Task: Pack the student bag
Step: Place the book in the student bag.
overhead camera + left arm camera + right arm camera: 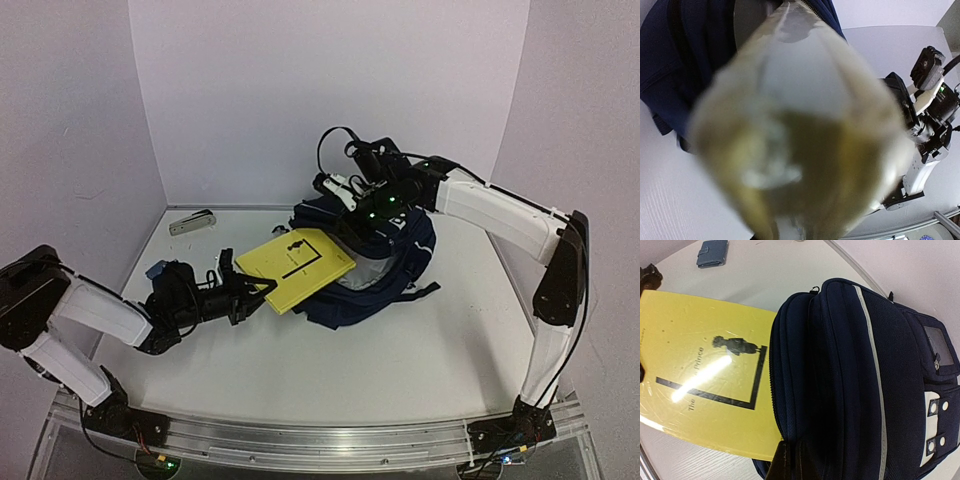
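Watching the overhead view, I have the student bag [405, 250] lying just right of the frame's centre on the white table [400, 350], its mouth turned toward the left of the frame. The yellow book [295, 265], with "Prince" on its cover, reaches the opening with its right corner, and I cannot tell whether that corner is already inside. My left gripper [258, 290] is narrowed onto the book's lower-left corner and gripping it; its own view shows mostly a blur of yellow cover right against the lens. My right gripper [790, 462] is closed tight at the bottom of its own view and looks to be pinching the bag's fabric at the rim of the opening, though the contact is not clear. The main risk I see is the book's leading corner catching on the zip rim or riding over the top of the bag, though the mouth looks well open. A corner hold also lets the book swing or bend if I push, and the glossy cover could slip out of the fingers. If the right pinch is thin, the fabric may pull free and the opening collapse. Both arms are near each other at the bag, so a long push could bring them together. The small blue-grey wallet [157, 270] and the grey object [192, 222] at upper left lie well apart from all this
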`<state>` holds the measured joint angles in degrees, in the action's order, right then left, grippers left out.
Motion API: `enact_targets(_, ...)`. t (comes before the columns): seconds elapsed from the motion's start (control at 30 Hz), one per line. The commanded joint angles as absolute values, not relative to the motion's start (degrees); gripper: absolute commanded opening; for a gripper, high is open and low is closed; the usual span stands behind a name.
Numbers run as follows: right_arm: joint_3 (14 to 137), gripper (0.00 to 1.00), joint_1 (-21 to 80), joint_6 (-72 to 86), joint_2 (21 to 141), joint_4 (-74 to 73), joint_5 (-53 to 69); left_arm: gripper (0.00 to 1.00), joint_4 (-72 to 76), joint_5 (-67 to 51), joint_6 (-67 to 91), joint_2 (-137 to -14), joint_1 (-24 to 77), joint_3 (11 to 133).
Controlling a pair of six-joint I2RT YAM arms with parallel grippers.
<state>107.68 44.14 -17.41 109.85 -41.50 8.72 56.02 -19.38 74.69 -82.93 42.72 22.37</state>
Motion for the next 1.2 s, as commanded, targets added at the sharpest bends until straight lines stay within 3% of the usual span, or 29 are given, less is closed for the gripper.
enact_targets(0.0,112.2,0.0,45.5,-15.6,107.1,-37.5,14.6,0.0,76.5,-17.9,78.9,-89.3,42.6,28.3)
enact_targets(0.17,113.7,0.0,46.0,-13.9,107.9,-37.5,16.6,0.0,85.6,-15.3,84.9,-101.8,42.9,34.5)
enact_targets(0.4,113.3,0.0,46.4,-11.6,108.5,-37.5,19.7,0.0,85.3,-9.7,86.8,-111.3,43.5,42.6)
enact_targets(0.97,110.8,0.0,46.5,-7.4,108.4,-37.4,25.0,0.01,55.0,-10.1,81.8,-117.6,44.1,67.9)
enact_targets(1.07,110.7,0.0,46.3,-8.8,107.9,-37.3,23.7,0.05,50.6,-11.2,80.2,-118.5,44.0,71.6)
enact_targets(1.17,110.8,0.0,46.0,-8.7,107.7,-37.3,23.5,0.18,49.0,-12.0,80.3,-117.7,44.1,70.7)
